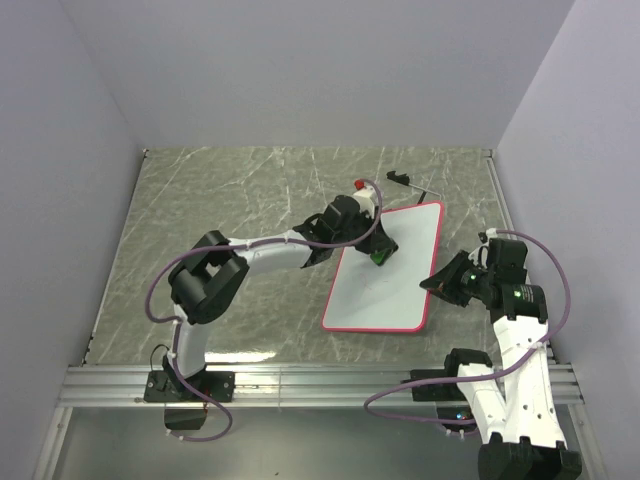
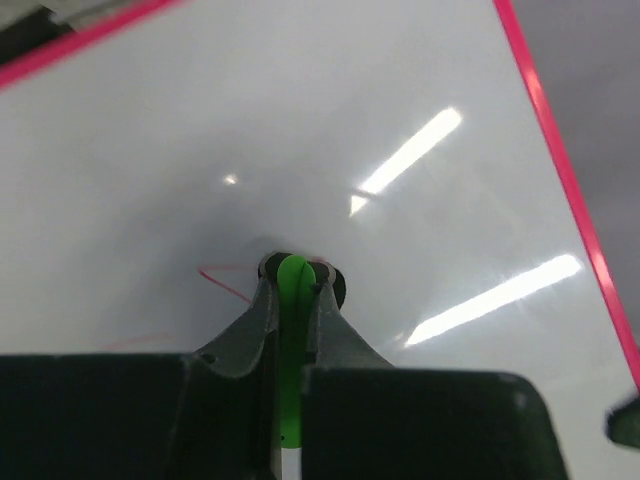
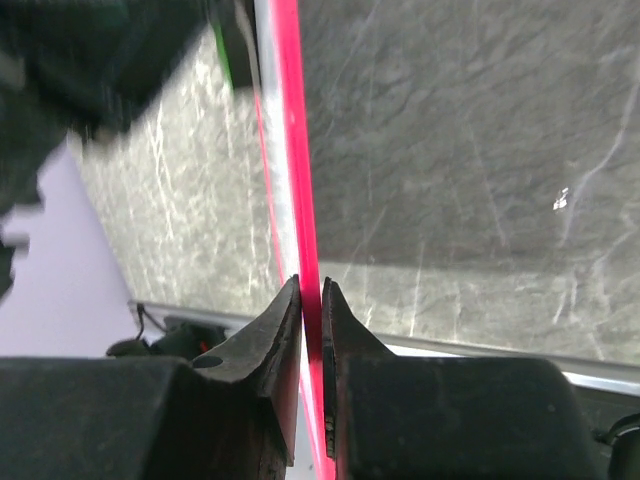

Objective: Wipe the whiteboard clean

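Note:
The whiteboard, white with a red-pink rim, is held up slanted above the marbled table right of centre. My left gripper is over its upper left part, shut on a small green block. In the left wrist view the green block is pinched between the fingers, with my left gripper pressed onto the whiteboard beside faint red scribbles. My right gripper is shut on the board's right edge. The right wrist view shows my right gripper clamping the red rim.
A small black object with a thin wire lies behind the board near the back wall. A red-tipped item sits just behind the left wrist. Grey walls close in the table on three sides, and a metal rail runs along the near edge.

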### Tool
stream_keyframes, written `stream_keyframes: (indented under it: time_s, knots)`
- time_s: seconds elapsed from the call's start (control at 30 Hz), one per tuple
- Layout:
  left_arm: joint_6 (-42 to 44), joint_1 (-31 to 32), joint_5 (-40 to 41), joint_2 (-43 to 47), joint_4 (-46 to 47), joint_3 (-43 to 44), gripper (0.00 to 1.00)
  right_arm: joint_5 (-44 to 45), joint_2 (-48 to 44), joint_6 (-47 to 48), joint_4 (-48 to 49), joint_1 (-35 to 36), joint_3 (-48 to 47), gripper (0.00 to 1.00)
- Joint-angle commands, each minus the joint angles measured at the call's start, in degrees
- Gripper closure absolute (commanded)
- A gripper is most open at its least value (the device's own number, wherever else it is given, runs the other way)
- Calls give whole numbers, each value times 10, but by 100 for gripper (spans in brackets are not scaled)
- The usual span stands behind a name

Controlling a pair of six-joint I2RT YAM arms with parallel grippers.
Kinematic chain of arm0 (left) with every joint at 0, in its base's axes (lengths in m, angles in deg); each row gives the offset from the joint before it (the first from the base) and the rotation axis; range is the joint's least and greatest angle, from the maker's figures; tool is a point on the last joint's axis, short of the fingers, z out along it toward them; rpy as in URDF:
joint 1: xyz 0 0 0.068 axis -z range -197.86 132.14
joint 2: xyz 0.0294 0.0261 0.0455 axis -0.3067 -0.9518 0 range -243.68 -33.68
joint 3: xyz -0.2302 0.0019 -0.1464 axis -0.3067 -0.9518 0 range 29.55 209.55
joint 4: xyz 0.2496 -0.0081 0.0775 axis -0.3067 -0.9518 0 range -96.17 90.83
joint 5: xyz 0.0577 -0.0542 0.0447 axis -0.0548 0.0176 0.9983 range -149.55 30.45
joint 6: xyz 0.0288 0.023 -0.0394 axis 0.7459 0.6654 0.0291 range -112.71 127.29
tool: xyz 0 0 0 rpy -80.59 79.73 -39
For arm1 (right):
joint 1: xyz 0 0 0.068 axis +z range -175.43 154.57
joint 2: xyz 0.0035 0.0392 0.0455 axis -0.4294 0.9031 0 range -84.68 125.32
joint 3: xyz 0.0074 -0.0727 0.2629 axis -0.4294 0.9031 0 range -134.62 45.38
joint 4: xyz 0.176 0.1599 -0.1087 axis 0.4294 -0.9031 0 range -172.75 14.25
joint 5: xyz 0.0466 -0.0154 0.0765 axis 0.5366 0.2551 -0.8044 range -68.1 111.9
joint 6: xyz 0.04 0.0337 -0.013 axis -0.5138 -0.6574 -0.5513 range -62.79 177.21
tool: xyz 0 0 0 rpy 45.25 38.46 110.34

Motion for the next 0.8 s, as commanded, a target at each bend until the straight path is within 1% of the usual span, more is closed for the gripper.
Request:
stream_keyframes:
  time_s: [0.0, 0.07, 0.17, 0.23, 0.3, 0.43, 0.47, 0.57, 0.77]
  knots:
    - [-1, -38, -7, -78, -22, 10, 100, -72, 4, 0, -43, 5, 5, 100]
    - [0, -65, -12, -92, -15, 13, 100, -78, 11, 15, -53, 5, 5, 100]
    - [13, -83, -13, -116, -27, 30, 100, -78, 7, 22, -63, 5, 4, 100]
    - [18, -84, -22, -134, -40, 50, 100, -78, 6, 18, -59, 5, 7, 100]
    - [17, -80, -45, -132, -36, 51, 100, -76, 10, 17, -56, 5, 6, 100]
    - [34, -41, -54, -93, -44, 55, 100, -74, 15, 16, -50, 5, 9, 100]
    - [41, -24, -74, -81, -48, 63, 100, -74, 15, 15, -47, 5, 10, 100]
    - [36, 2, -130, -76, -64, 88, 100, -67, 18, 10, -39, 5, 15, 100]
    - [25, 32, -166, -35, -60, 75, 100, -60, 20, 6, -30, 5, 23, 100]
